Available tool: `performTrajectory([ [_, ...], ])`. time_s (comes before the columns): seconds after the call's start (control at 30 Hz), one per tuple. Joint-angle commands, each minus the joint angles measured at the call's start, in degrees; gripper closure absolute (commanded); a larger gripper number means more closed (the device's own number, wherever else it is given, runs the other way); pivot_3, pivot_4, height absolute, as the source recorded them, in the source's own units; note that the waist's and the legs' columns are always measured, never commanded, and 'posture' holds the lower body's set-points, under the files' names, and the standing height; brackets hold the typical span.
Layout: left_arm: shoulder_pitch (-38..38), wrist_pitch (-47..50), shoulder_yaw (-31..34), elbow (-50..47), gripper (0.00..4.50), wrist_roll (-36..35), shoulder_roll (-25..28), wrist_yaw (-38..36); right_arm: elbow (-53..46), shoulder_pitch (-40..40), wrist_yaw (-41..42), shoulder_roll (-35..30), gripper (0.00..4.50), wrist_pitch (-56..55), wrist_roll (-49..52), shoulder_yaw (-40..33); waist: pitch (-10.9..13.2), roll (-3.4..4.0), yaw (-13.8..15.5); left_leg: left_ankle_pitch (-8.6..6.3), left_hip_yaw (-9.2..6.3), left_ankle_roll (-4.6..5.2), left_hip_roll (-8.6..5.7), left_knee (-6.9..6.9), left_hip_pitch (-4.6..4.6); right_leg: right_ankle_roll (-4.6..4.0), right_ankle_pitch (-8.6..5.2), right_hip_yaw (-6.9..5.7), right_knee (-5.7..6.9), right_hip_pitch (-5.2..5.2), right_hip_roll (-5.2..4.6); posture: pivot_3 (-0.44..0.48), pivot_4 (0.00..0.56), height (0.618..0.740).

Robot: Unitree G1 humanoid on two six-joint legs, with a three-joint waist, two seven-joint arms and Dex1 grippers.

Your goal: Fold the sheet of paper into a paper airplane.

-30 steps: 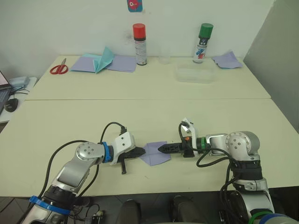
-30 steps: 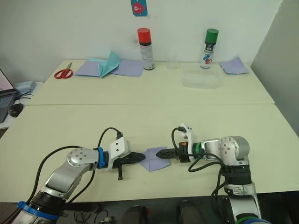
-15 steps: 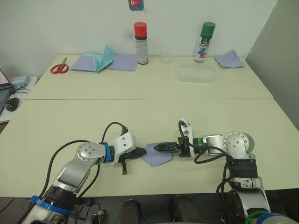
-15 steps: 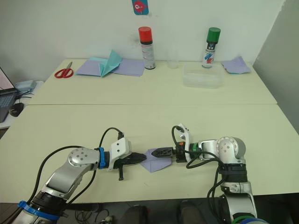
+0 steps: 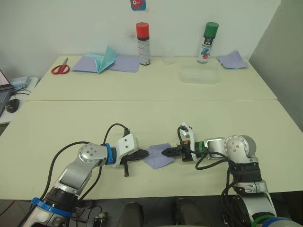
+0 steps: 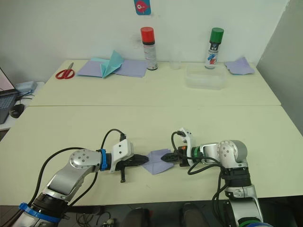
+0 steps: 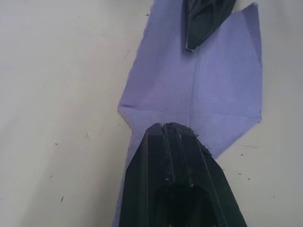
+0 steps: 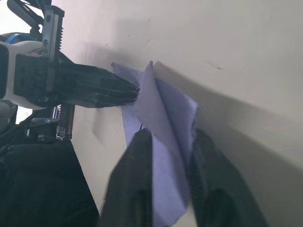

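The sheet of paper (image 5: 157,155) lay on the near table (image 5: 142,123), toward its front edge, between the two grippers. The left gripper (image 5: 143,154) met the sheet from the 9 o'clock side; the left wrist view showed its two black fingers (image 7: 177,156) pressed together with the tips resting on the paper's near edge. Crease lines crossed the sheet in that view. The right gripper (image 5: 165,152) reached in from the 3 o'clock side, and the right wrist view showed its fingers (image 8: 135,175) closing around a raised fold of the paper, one finger at each face.

On the far table, at 11 o'clock from the sheet, lay red scissors (image 5: 59,69), wider lilac sheets (image 5: 123,63) and a teal folded piece (image 5: 106,59). A red-capped spray can (image 5: 142,44) stood at 12 o'clock, a green-capped spray can (image 5: 207,42) and a clear plastic tray (image 5: 198,74) at 1 o'clock.
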Motion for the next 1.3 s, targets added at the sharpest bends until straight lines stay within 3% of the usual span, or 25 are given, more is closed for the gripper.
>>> performTrajectory([
  [0.03, 0.80, 1.27, -1.51, 2.18, 4.50, 2.02, 0.01, 0.24, -0.46, 0.01, 0.51, -0.05, 4.43, -1.34, -0.17, 0.12, -0.01, -0.02, 0.00, 0.00, -0.01, 0.00, 0.00, 0.00, 0.02, 0.00, 0.00, 0.00, -0.03, 0.02, -0.01, 0.000, 0.150, 0.740],
  [0.2, 0.61, 2.31, 3.67, -0.53, 4.50, -1.68, 0.36, 1.40, -1.48, 0.39, 0.56, 0.18, 4.43, -5.20, -1.07, -0.21, 0.08, -0.02, -0.08, 0.00, -0.02, 0.00, 0.03, 0.00, 0.00, -0.01, 0.00, 0.00, -0.07, -0.01, -0.02, 0.000, 0.150, 0.740],
  [0.37, 1.53, 10.89, 14.63, -8.12, 4.50, -11.06, 7.52, -1.47, -7.67, 0.50, 6.98, -4.28, 4.43, -18.91, -3.50, 4.03, 0.72, -0.15, -0.40, 0.01, -0.05, 0.00, 0.03, 0.01, -0.45, 0.07, 0.04, -0.09, 0.02, -0.51, 0.12, 0.000, 0.150, 0.740],
  [0.43, 1.46, 13.56, 19.19, -9.11, 4.50, -14.33, 10.12, -2.43, -10.06, 0.72, 11.64, -6.67, 4.43, -29.17, -6.76, 6.83, 0.80, -0.17, -0.37, 0.02, -0.06, 0.00, -0.01, 0.04, -0.97, 0.06, 0.04, -0.18, 0.11, -0.97, 0.17, 0.000, 0.150, 0.740],
  [0.53, 0.98, 15.25, 23.60, -8.39, 4.50, -16.76, 12.72, -3.23, -11.42, 1.60, 20.41, -10.36, 4.43, -48.56, -14.14, 11.91, 0.81, -0.17, -0.33, -0.01, -0.03, 0.00, -0.04, 0.00, -1.06, -0.01, -0.01, -0.22, 0.03, -1.00, 0.18, 0.000, 0.150, 0.740],
  [0.67, -0.97, 15.94, 26.26, -5.66, 4.50, -17.79, 14.65, -3.46, -3.40, 2.95, 31.12, -14.13, 4.43, -92.67, -30.79, 19.54, 0.85, -0.20, -0.23, -0.09, -0.03, -0.03, -0.08, -0.01, -1.21, 0.05, -0.06, -0.31, -0.22, -1.00, 0.18, 0.000, 0.150, 0.740],
  [0.83, -3.84, 12.24, 24.81, -4.22, 4.50, -14.81, 14.18, -1.82, 16.94, -1.00, 29.98, -14.26, 4.43, -136.13, -46.61, 25.77, 0.96, -0.34, -0.21, -0.10, 0.08, -0.06, -0.12, 0.06, -1.21, 0.08, -0.06, -0.33, -0.23, -0.98, 0.16, 0.000, 0.150, 0.740],
  [0.93, -3.62, 12.99, 23.36, -7.50, 4.50, -15.73, 13.73, -2.34, 27.51, -4.08, 26.35, -13.53, 4.43, -150.89, -53.12, 27.87, 1.00, -0.37, -0.23, -0.08, 0.12, -0.08, -0.10, 0.10, -1.12, 0.10, -0.03, -0.26, -0.12, -0.94, 0.12, 0.000, 0.150, 0.740],
  [1.1, -1.07, 14.76, 19.78, -14.57, 4.50, -17.01, 13.67, -3.77, 37.86, -7.62, 20.32, -12.72, 4.43, -161.13, -60.83, 29.57, 1.02, -0.42, -0.14, -0.06, 0.16, -0.12, -0.07, 0.16, -0.88, 0.09, -0.02, -0.12, 0.14, -0.83, 0.08, 0.000, 0.150, 0.740],
  [1.3, 4.48, 13.84, 11.07, -18.59, 4.50, -14.32, 9.61, -1.96, 42.62, -8.30, 16.51, -13.26, 4.43, -166.13, -65.15, 32.34, 1.02, -0.42, 0.05, -0.04, 0.07, -0.14, -0.04, 0.20, -0.69, 0.04, -0.02, 0.01, 0.18, -0.61, 0.03, 0.000, 0.150, 0.740],
])
